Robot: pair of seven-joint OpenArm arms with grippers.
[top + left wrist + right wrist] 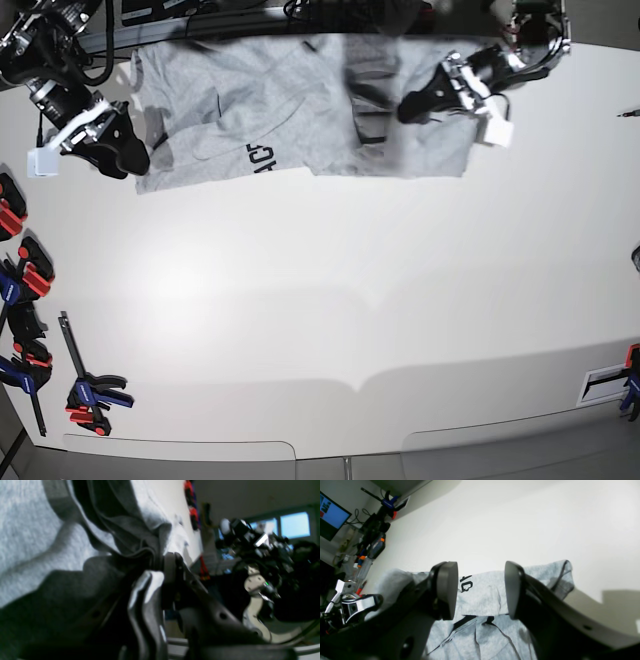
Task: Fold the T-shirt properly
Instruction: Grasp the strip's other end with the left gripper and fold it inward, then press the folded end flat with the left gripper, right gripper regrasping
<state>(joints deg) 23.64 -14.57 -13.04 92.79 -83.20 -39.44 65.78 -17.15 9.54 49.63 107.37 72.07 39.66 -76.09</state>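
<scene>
- A bunched fold of the light heather-grey, soft-knit cotton T-shirt (32, 530) is pinched between the shut dark pads of the left gripper (160, 567); the cloth is seen gathered into deep creases at the jaws.
- The black right gripper (481, 590) is held with its two flat rounded pads spread apart and nothing between them, above the shirt's edge, where black block lettering (465, 583) is partly shown.
- In the base view, the T-shirt (300, 100) is spread crumpled across the far edge of the smooth white table (330, 300), from about 11 to 1 o'clock.
- The left gripper (410, 105) holds the shirt's fold up off the table at 1 o'clock; the right gripper (128, 155) is placed at the shirt's corner at 10 o'clock.
- Red and blue bar clamps (85, 392) are laid along the table's edge at 8 o'clock, well apart from the shirt.
</scene>
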